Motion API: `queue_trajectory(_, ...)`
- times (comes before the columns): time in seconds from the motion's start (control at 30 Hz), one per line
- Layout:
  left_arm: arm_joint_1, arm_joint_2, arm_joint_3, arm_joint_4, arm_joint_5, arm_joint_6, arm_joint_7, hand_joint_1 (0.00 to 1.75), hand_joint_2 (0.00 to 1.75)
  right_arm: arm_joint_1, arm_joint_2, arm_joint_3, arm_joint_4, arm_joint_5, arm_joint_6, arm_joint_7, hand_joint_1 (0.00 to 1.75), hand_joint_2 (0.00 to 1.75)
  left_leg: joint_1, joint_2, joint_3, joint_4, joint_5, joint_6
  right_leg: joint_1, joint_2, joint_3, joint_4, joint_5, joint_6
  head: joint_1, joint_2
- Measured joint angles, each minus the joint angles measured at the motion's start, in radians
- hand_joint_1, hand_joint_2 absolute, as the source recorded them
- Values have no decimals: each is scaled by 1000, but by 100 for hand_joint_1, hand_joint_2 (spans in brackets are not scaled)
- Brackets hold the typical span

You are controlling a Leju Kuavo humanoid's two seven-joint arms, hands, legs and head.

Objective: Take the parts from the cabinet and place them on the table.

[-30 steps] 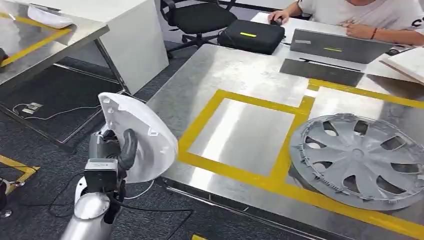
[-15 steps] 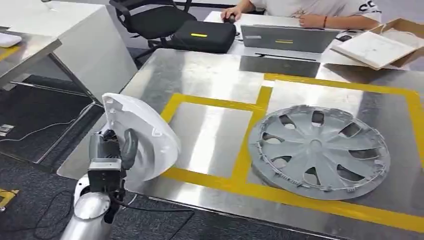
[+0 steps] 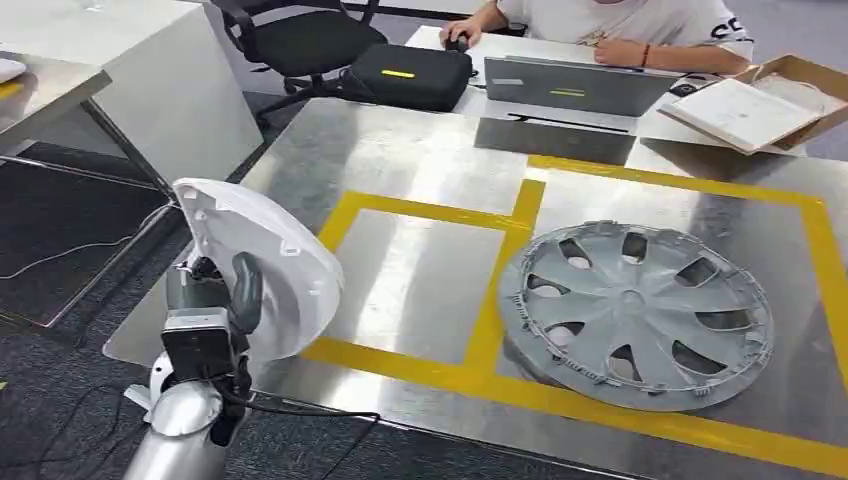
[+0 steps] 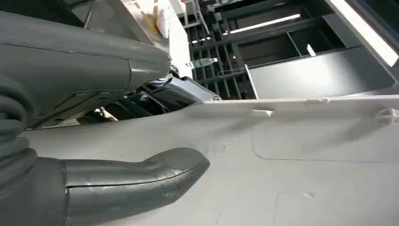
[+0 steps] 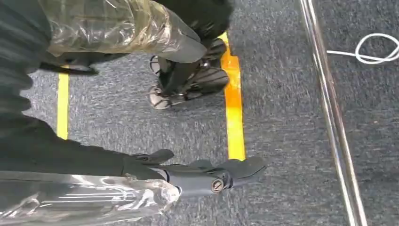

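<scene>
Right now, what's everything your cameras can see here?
Metal table: one, silver, yellow tape squares, ahead.
Hubcap: one, grey, flat in the right taped square.
White shell part: one, in the left hand, at the table's near-left edge.
Black case: one, far desk.
Laptop: one, grey, far desk.
Cardboard box: one, brown, far right.
Office chair: one, black, far left.
Person: one, white shirt, behind the laptop.
Left hand: grey, gripping the shell.
Right hand: dark, hanging over carpet.

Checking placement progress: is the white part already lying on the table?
No, the left hand holds the white part raised at the table's near corner.
</scene>
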Motion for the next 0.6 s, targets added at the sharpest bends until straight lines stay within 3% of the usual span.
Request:
queue_trajectory(0.03, 1, 0, 1, 1, 0, 3, 2, 175, 175, 2, 0, 0, 0, 0, 0, -1, 0, 175, 2, 0, 1, 1, -1, -3, -5, -2, -24, 44, -5, 7, 3, 0)
queue_trajectory(0.07, 1, 0, 2, 2, 0, 6, 3, 175, 175, 2, -2, 0, 0, 0, -1, -2, 0, 175, 4, 0, 3, 2, -4, -8, -10, -3, -24, 38, 16, 13, 1, 0)
queue_trajectory(0.1, 1, 0, 2, 2, 0, 10, 3, 175, 175, 3, -3, 0, 0, 0, -2, -3, 0, 175, 7, 0, 4, 5, -7, -13, -15, -4, -5, -8, 53, 20, 2, 0)
queue_trajectory(0.17, 1, 0, 2, 2, 0, 14, 3, 175, 175, 1, -4, 0, 0, 1, -5, -8, 0, 175, 14, 0, 8, 18, -17, -28, -24, -11, 79, -182, 149, 32, 2, 0)
queue_trajectory(0.2, 1, 0, 3, 2, 0, 14, 3, 175, 175, -1, -3, 0, 0, 1, -5, -9, 0, 175, 14, 0, 7, 23, -22, -37, -24, -14, 102, -225, 138, 35, 3, 0)
queue_trajectory(0.23, 0, 0, 4, 2, 0, 14, 4, 175, 175, -3, -3, 0, 0, 1, -5, -10, 0, 175, 7, 0, 0, 34, -26, -42, -21, -12, 112, -248, 136, 24, 5, 0)
queue_trajectory(0.27, -1, 0, 5, 2, 0, 14, 5, 175, 175, -5, -3, 0, 0, 1, -5, -10, 0, 175, 6, 0, -4, 36, -23, -48, -21, -10, 111, -240, 138, 4, 0, 0)
queue_trajectory(0.33, -1, 1, 5, 2, 0, 16, 5, 175, 175, -1, -3, 0, 0, 1, -6, -11, 0, 175, 8, 1, -4, 38, -21, -51, -17, -9, 110, -238, 139, -4, -3, 0)
queue_trajectory(0.37, -1, 1, 5, 2, 0, 17, 5, 175, 175, -1, -3, 0, 0, 1, -6, -11, 0, 175, 8, 0, -4, 43, -28, -55, -25, -9, 113, -242, 143, -12, -1, 0)
queue_trajectory(0.43, -3, 1, 6, 2, 0, 21, 5, 175, 175, -3, -2, 0, 0, 1, -8, -13, 0, 175, 13, -1, -27, 105, -78, -73, -26, -10, 115, -243, 143, -22, -13, 0)
queue_trajectory(0.5, -3, 2, 6, 2, 0, 26, 5, 175, 175, -4, -2, 0, 0, 1, -10, -13, 0, 175, 22, -1, -98, 263, -156, -83, -25, -10, 113, -243, 143, -26, -15, 0)
queue_trajectory(0.53, -1, 2, 6, 3, 0, 30, 5, 175, 175, -3, -3, 0, 0, 1, -11, -13, 0, 175, 25, -1, -130, 331, -177, -85, -25, -10, 112, -243, 144, -26, -15, 0)
queue_trajectory(0.57, 0, 2, 6, 4, 0, 32, 5, 175, 175, -2, -3, 0, 0, 0, -11, -13, 0, 175, 27, -1, -137, 345, -171, -85, -26, -9, 113, -243, 144, -26, -15, 0)
queue_trajectory(0.6, 0, 2, 7, 4, 0, 33, 5, 175, 175, -2, -3, 0, 0, 0, -12, -13, 0, 175, 29, -1, -125, 319, -142, -84, -27, -9, 113, -243, 144, -26, -15, 0)
